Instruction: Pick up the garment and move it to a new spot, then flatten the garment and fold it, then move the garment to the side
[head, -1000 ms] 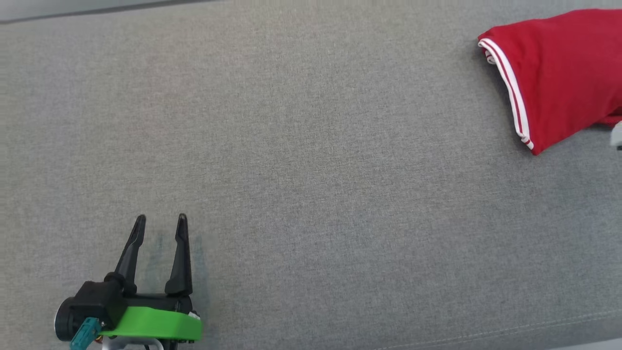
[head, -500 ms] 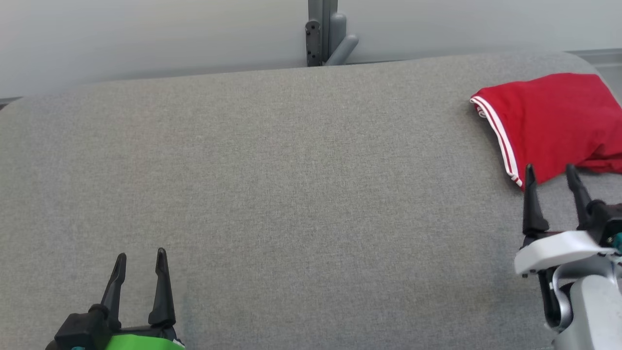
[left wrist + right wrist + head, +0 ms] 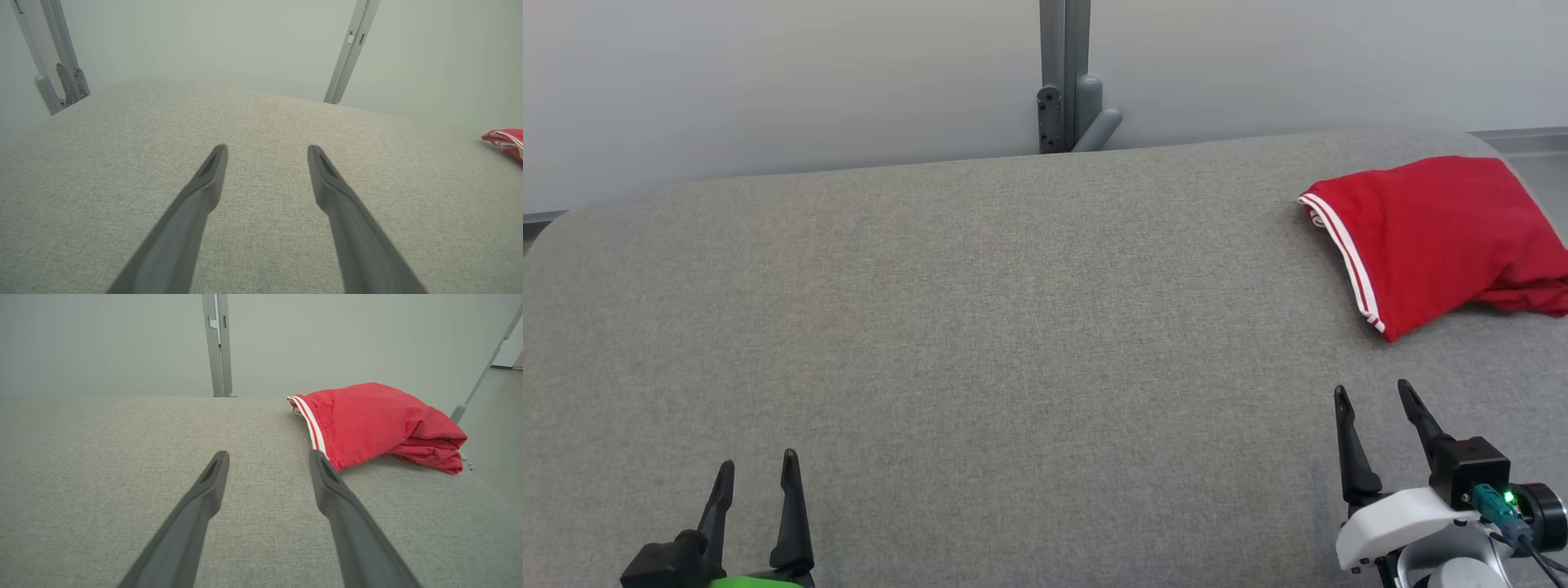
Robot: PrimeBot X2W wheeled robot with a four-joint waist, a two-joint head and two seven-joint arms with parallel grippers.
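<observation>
1. A red garment [image 3: 1437,237], edged with two white stripes along one hem, is seen bunched and loosely folded on the grey fabric-covered worktop [image 3: 1013,327]. It lies well to the right of the upright grey metal post [image 3: 1063,73] and nearer the robot than the post, by the worktop's right end.
2. The left gripper [image 3: 757,460] is held over bare fabric, to the left of the post and much nearer the robot. Its jaws are spread wide and nothing is grasped.
3. The right gripper [image 3: 1372,388] is placed to the right of the post, on the robot's side of the garment. Its jaws are likewise released and empty.
4. In the right wrist view the striped hem is lined up behind one fingertip. In the head view a strip of worktop is seen between that gripper and the garment.
5. The garment is touched by neither gripper.
</observation>
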